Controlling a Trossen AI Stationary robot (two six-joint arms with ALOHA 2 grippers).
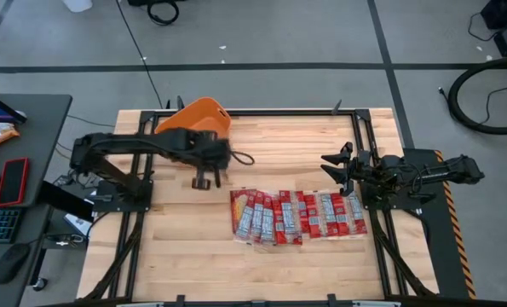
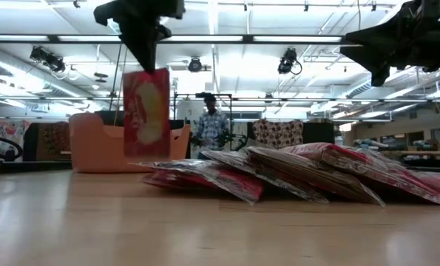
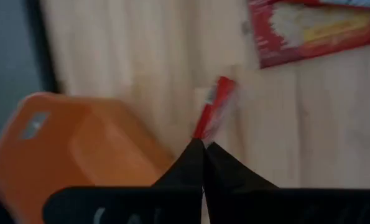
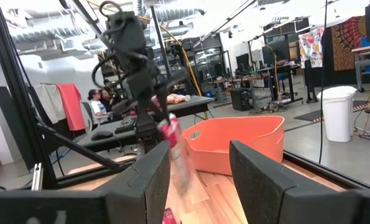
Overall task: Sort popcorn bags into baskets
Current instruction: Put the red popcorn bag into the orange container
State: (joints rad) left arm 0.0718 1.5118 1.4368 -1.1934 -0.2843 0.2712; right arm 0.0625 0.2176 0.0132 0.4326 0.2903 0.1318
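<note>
My left gripper (image 1: 205, 177) is shut on one red popcorn bag (image 2: 146, 111), held above the table just in front of the orange basket (image 1: 198, 120). The bag shows edge-on in the left wrist view (image 3: 213, 112). Several other popcorn bags (image 1: 297, 217) lie overlapping in a row on the wood at the middle right, and they also show in the low view (image 2: 301, 174). My right gripper (image 4: 203, 171) is open and empty, held above the right end of the row (image 1: 339, 164). The basket stands on its base at the table's far left (image 2: 105, 144). My left gripper pinches the bag's top edge (image 2: 146, 72) between its two shut fingers (image 3: 194, 163). The fingers come from above and point down. The bag hangs upright below them, lifted clear of the table, and seen edge-on from the wrist.
Black rails frame the wooden table (image 1: 193, 256). Bare wood lies in front of the bag row and at the near left. A dark side desk (image 1: 23, 136) with a red slab (image 1: 14, 181) and a keyboard stands off the left edge. A person (image 2: 211, 125) stands in the room beyond.
</note>
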